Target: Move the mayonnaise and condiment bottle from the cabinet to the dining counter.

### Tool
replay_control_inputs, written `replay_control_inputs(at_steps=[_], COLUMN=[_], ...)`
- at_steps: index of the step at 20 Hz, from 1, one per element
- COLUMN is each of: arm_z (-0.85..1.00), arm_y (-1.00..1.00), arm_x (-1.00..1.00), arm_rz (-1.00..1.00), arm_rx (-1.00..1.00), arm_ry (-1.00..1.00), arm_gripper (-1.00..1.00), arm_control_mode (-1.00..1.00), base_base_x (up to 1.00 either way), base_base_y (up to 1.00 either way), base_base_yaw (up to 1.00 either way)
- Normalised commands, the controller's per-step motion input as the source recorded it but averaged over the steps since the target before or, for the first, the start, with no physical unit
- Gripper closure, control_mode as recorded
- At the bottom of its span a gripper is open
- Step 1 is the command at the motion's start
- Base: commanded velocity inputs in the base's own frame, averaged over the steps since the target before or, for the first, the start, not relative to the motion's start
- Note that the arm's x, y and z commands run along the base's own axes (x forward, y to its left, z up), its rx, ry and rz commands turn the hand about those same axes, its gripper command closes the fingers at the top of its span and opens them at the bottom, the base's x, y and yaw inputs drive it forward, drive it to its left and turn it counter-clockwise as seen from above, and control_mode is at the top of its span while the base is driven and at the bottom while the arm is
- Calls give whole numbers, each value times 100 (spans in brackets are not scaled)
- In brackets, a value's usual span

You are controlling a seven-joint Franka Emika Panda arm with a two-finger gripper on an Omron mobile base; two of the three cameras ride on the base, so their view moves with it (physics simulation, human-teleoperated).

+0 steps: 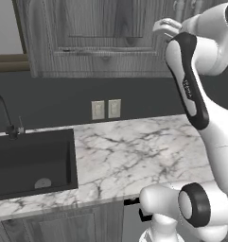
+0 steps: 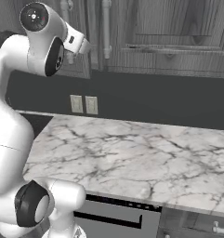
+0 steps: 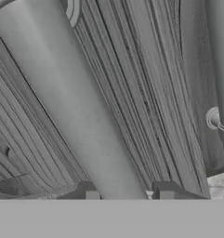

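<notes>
Fingertips (image 3: 92, 192) sat either side of the cabinet (image 1: 87, 38) door handle (image 3: 71, 111); whether they actually pinched it, I couldn't tell.

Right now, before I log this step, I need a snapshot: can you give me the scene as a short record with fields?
end effector: raised at the cabinet, one fingertip on each side of a door handle
grip: cannot tell whether it clamps the handle
handle: grey round bar
cabinet: grey wood-grain, one door looks slightly open
counter: marble, below the cabinet
sink: black, set in the counter's left part
outlets: two, on the dark wall
</notes>
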Motion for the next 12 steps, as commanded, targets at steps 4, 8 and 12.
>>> replay_control_inputs(at_steps=[4, 8, 12], arm_z=[0, 0, 0], arm_y=[47, 59, 65], arm_x=[-61, -57, -58], arm_rz=[5, 5, 4], arm_rx=[1, -3, -9], arm_ry=[18, 3, 0], arm_gripper=[100, 100, 100], arm_control_mode=[-100, -100, -100], base_base_x=[0, 0, 0], base_base_y=[0, 0, 0], base_base_yaw=[0, 0, 0])
